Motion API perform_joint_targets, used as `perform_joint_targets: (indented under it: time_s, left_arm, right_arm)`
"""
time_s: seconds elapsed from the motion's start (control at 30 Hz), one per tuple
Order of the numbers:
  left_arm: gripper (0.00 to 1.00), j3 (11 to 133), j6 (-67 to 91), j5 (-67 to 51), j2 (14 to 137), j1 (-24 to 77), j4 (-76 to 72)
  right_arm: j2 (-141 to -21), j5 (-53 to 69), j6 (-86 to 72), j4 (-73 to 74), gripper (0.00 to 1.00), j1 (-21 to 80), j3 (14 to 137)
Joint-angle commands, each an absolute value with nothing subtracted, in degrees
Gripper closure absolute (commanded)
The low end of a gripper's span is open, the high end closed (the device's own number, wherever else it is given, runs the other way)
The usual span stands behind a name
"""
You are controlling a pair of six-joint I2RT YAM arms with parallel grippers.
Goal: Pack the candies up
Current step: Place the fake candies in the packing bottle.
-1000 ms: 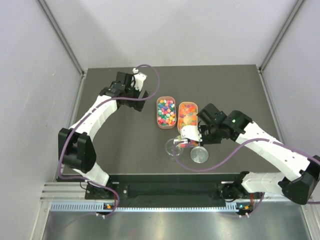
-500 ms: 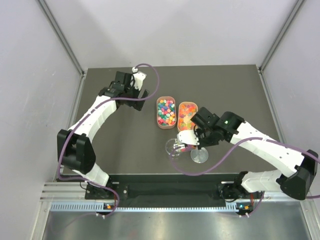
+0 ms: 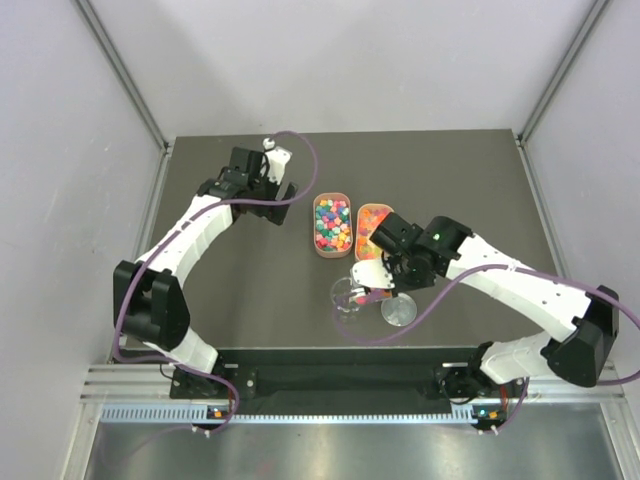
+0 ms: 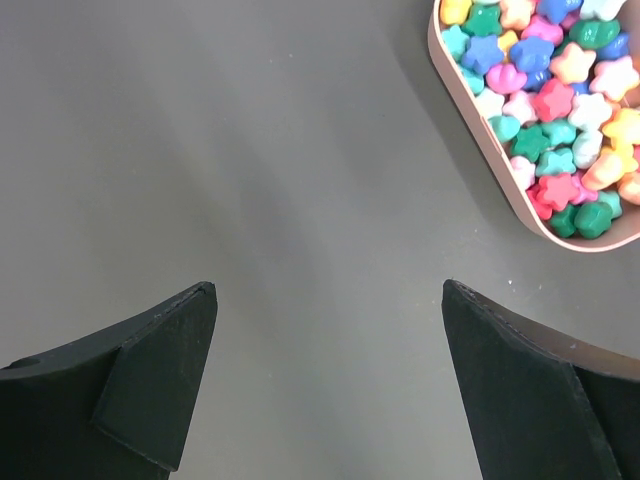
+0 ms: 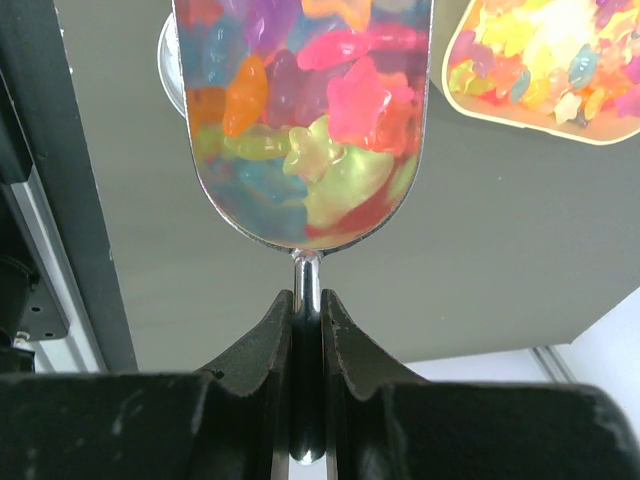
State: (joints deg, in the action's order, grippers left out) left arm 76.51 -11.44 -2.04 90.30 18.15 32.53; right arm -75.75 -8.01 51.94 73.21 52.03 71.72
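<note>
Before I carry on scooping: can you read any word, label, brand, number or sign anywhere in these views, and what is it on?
No readable text in any view.
Scoop in the right tool: no marking.
Candies and pink tray: no label.
Left tool: plain black, no marking.
Front rail by the arm bases: only small lights; any print is too small to read.

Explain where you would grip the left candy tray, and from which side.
Probably pinch the tray by its long left wall from above, one finger outside, one just inside the rim. It is full of candies, so spanning it would disturb them, and the open left gripper sits on that side.
</note>
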Motion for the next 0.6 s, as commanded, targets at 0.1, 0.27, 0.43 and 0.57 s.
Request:
perform_joint_targets:
  time_s: [0.1, 0.27, 0.43, 0.57]
  left_arm:
    - [0.01, 74.0, -10.3, -2.5, 86.3, 17.8, 27.9]
    - [0.02, 73.2, -10.1, -2.9, 85.6, 17.8, 27.4]
    - [0.02, 73.0, -9.7, -3.3, 84.8, 17.7, 27.2]
    - [0.01, 72.8, -9.6, -3.6, 84.2, 17.6, 27.0]
  right_arm:
    - [-77.7, -10.4, 50.6, 76.3, 1.0, 53.2, 77.3]
    - [-79.3, -11.2, 50.5, 77.7, 1.0, 53.2, 78.7]
    - [-80.7, -11.9, 50.4, 78.7, 1.0, 53.4, 79.7]
    - [-81.5, -13.6, 49.7, 79.6, 1.0, 53.6, 80.2]
